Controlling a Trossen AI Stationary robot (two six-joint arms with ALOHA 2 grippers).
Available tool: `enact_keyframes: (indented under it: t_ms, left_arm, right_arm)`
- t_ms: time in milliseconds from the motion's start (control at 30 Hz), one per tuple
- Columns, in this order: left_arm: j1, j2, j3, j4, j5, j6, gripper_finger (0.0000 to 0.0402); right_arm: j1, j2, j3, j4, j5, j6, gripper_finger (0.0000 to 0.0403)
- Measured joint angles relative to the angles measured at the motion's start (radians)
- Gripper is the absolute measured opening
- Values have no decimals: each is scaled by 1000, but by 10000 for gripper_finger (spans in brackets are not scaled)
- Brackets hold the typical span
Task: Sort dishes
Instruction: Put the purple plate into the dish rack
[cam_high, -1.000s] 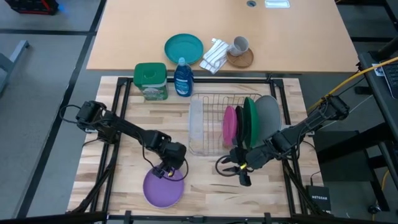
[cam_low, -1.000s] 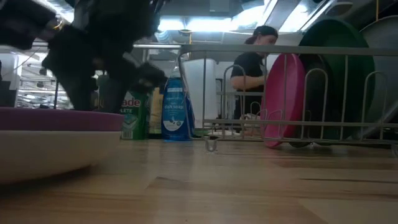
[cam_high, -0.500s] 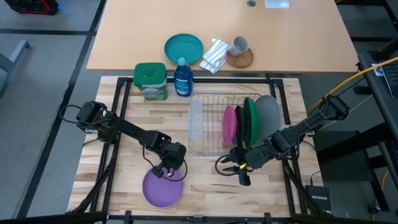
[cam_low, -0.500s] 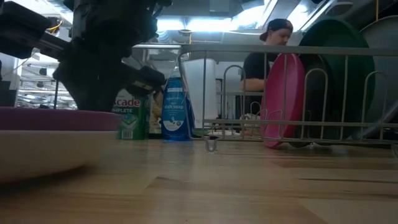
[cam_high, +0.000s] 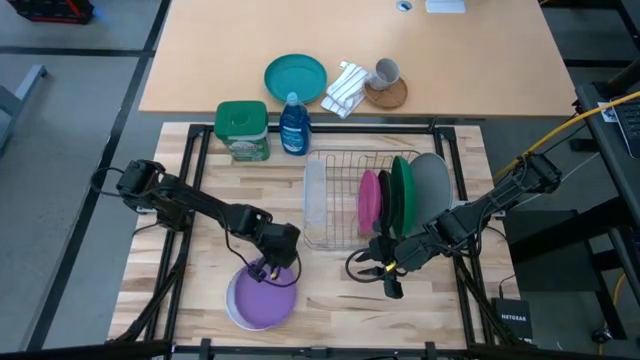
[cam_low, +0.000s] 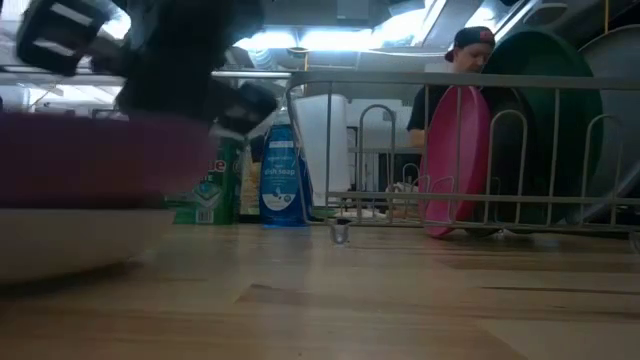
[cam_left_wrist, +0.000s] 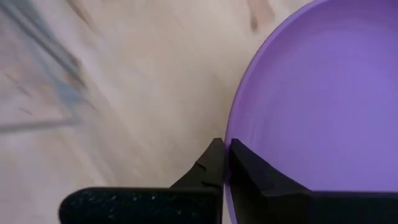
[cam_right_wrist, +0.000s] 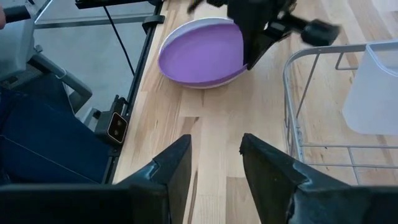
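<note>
- Purple plate (cam_high: 260, 299) at near edge of bench (cam_high: 330, 275), rim pinched by left hand (cam_high: 265, 271), fingers closed on it; seems tilted up off a white dish (cam_low: 70, 240) beneath in low view.
- Right hand (cam_high: 392, 288) near front right of bench, fingers apart, holding nothing.
- Dish rack (cam_high: 345, 200) mid-bench: pink plate (cam_high: 368, 201), green plate (cam_high: 402, 196), light grey plate (cam_high: 432, 190) upright in slots.
- Green-lidded tub (cam_high: 242, 130), blue soap bottle (cam_high: 294, 126) behind rack.
- Teal plate (cam_high: 296, 77), mug (cam_high: 386, 72) farthest back.

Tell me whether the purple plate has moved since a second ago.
Yes. The left claw has lifted the purple plate by its rim: in the low view it now sits higher against the green tub.
</note>
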Motion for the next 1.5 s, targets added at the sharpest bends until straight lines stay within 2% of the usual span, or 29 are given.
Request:
enact_keyframes:
  t_ms: [367,500,767,867,1133,1367,1500]
  left_arm:
    - [45,-159,1,184,9,30,1]
    - [64,-227,1,270,52,33,1]
    - [121,-295,2,594,100,68,0]
    - [157,-293,2,693,99,89,0]
    - [264,-238,2,999,76,104,0]
    - [345,-121,2,1220,76,105,0]
    - [383,-38,7,1349,76,104,0]
  right_arm:
    - [0,0,0,0,0,0,147]
    - [0,0,0,1,0,0,147]
    - [0,-25,0,2,29,-11,147]
    - [0,-55,0,-11,78,-13,147]
    - [0,-176,0,-71,127,-114,147]
    - [0,-305,0,-196,221,-140,147]
    - [0,-370,0,-219,233,-141,147]
